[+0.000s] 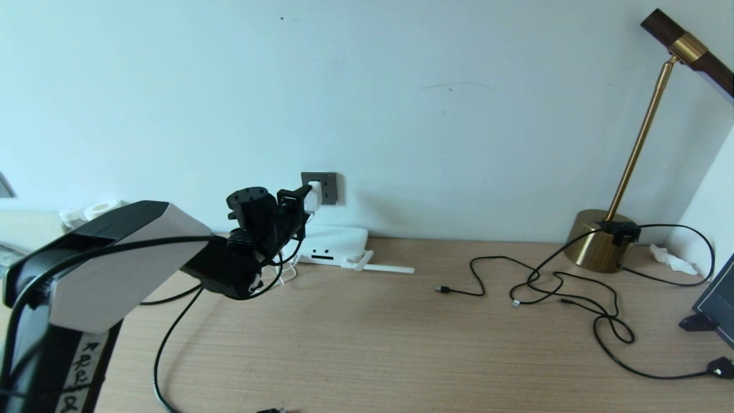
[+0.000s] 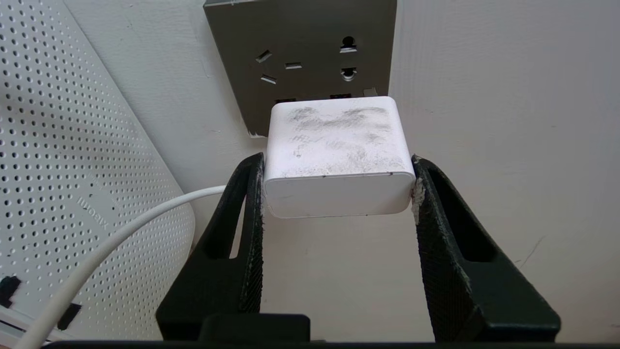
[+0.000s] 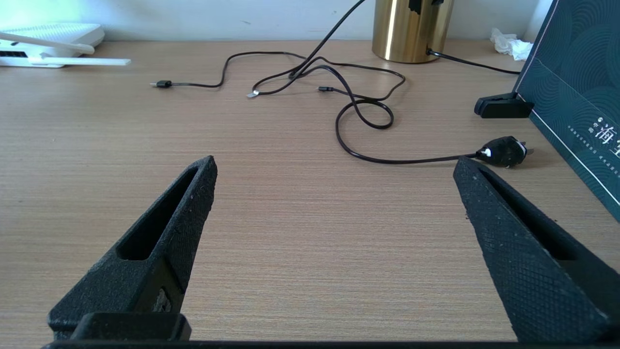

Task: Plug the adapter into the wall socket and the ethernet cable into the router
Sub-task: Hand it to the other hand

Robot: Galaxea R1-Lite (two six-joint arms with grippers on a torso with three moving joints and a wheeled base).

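Note:
My left gripper (image 2: 337, 161) is shut on the white adapter (image 2: 339, 155), one black finger pressed to each of its sides. The adapter's far face sits against the lower part of the dark grey wall socket (image 2: 300, 43); its pins are hidden. Its thin white cord (image 2: 121, 232) trails off past the perforated white router (image 2: 72, 169). In the head view the adapter (image 1: 313, 195) meets the wall socket (image 1: 328, 186) above the router (image 1: 335, 244), which lies flat on the desk by the wall. The black ethernet cable (image 1: 160, 350) curves over the near left of the desk. My right gripper (image 3: 334, 167) hovers open over bare desk.
A brass lamp (image 1: 602, 246) stands at the back right with thin black cords (image 1: 573, 292) tangled before it. A black mains plug (image 3: 503, 151) and a dark teal board (image 3: 571, 97) lie at the right edge. The router's white antenna (image 1: 384, 268) lies on the desk.

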